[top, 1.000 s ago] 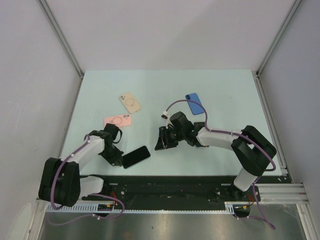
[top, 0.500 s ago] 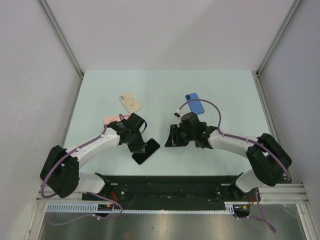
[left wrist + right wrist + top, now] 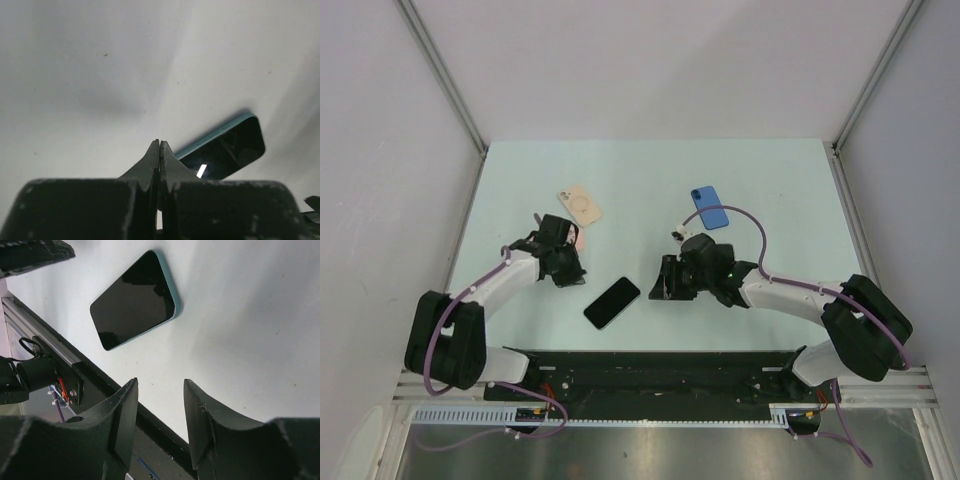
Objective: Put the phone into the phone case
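Top: phone (image 3: 612, 302) lies screen-up on desk (image 3: 650, 170) between left end effector (image 3: 567, 270) and right end effector (image 3: 663, 282), touching neither; beige case (image 3: 580, 205) and blue case (image 3: 709, 208) farther back. Left wrist: fingers together, empty. Right wrist: fingers apart, empty, phone ahead.

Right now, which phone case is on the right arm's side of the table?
The blue rectangular phone case; the cream case lies by the left arm.
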Controlling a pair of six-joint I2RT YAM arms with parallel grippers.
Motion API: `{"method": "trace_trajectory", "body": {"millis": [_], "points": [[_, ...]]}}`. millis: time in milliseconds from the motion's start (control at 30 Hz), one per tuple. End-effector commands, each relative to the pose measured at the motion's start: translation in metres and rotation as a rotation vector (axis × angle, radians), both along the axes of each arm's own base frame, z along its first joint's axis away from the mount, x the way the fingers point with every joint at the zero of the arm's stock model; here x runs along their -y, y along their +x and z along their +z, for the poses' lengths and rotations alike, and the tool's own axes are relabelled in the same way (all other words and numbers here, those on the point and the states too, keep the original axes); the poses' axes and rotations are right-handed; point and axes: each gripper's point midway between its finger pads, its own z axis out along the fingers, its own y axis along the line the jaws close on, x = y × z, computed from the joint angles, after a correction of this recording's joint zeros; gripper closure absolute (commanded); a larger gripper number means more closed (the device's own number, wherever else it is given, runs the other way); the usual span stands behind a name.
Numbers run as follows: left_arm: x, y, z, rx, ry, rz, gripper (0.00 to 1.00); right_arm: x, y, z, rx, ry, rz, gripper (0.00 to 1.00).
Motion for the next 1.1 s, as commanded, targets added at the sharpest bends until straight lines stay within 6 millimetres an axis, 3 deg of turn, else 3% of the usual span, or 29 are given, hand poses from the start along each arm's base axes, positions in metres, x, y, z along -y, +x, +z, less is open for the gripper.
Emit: {"method": "trace_trajectory", "body": {"millis": [0, 267, 533, 700, 900, 1067], "points": [[-0.002, 0.006, -0.015, -0.005, 0.044, -0.082, 1.00, -0.003, 0.007, 0.010, 0.041, 0.018, -0.046, 0.54], [0.014, -0.013, -0.039, -0.066, -0.061, -0.088, 1.00, -0.012, 0.003, -0.003, -0.021, 0.036, -0.106, 0.51], [0.022, -0.048, -0.063, -0.129, -0.126, -0.118, 1.00, -0.009, -0.003, -0.030, -0.085, -0.011, -0.172, 0.43], [0.053, -0.066, -0.061, -0.139, -0.263, -0.173, 1.00, -0.012, -0.001, -0.034, -0.115, 0.021, -0.226, 0.34], [0.092, -0.090, -0.055, -0.161, -0.396, -0.233, 1.00, -0.006, 0.006, -0.041, -0.106, -0.010, -0.268, 0.33], [0.120, -0.091, -0.042, -0.138, -0.445, -0.247, 1.00, 0.001, 0.012, -0.029, -0.054, -0.015, -0.284, 0.33]]}}
